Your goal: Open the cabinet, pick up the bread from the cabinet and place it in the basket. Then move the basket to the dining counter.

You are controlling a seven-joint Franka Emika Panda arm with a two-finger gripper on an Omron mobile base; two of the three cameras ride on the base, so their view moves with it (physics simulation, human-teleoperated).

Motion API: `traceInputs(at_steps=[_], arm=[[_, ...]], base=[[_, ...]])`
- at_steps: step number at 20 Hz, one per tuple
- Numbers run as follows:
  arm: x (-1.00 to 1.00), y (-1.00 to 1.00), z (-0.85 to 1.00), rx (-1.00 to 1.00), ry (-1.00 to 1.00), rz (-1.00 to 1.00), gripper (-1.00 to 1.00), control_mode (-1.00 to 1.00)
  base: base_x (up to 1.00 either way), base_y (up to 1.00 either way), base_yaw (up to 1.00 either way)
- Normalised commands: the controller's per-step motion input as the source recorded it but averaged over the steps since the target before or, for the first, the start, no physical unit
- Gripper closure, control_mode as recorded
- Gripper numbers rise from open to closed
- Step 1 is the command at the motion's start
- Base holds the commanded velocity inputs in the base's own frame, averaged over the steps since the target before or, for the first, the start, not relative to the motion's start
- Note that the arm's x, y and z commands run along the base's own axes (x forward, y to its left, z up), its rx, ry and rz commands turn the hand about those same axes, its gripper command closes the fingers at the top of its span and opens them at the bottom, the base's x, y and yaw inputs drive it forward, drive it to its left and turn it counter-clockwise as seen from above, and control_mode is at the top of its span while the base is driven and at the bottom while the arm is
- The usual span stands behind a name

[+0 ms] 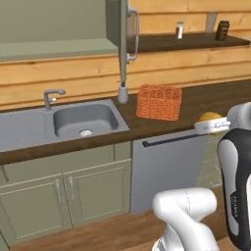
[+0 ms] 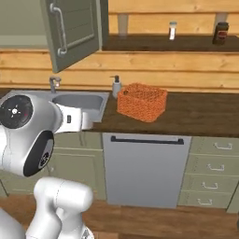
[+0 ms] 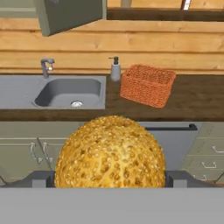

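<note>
Bread in claw, basket not yet loaded.
Cabinet (image 2: 74,28) door open. Claw (image 3: 109,179) jaws spread wide, clamped on the bread (image 3: 110,151), held in front of the counter (image 2: 205,114), short of the basket (image 2: 141,101). Left: drop-in, then carry to the dining counter. No legible writing.

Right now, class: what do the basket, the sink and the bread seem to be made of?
Basket: orange woven wicker or mesh, judging by its open weave.
Sink: matte grey, probably metal or composite; no shine to settle it.
Bread: golden baked crust, grainy, seeded-looking surface.
</note>
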Motion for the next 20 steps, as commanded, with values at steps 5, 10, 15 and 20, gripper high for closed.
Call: traceInputs(at_steps=[5, 10, 15, 20], arm=[[0.00, 0.00, 0.00, 0.00, 0.00, 0.00, 1.00, 1.00], [0.00, 0.00, 0.00, 0.00, 0.00, 0.00, 1.00, 1.00], [0.00, 0.00, 0.00, 0.00, 0.00, 0.00, 1.00, 1.00], [0.00, 0.00, 0.00, 0.00, 0.00, 0.00, 1.00, 1.00]], base=[[0.93, -0.93, 0.12], [0.61, -0.80, 0.22], [0.31, -0.06, 0.07], [0.75, 0.00, 0.02]])
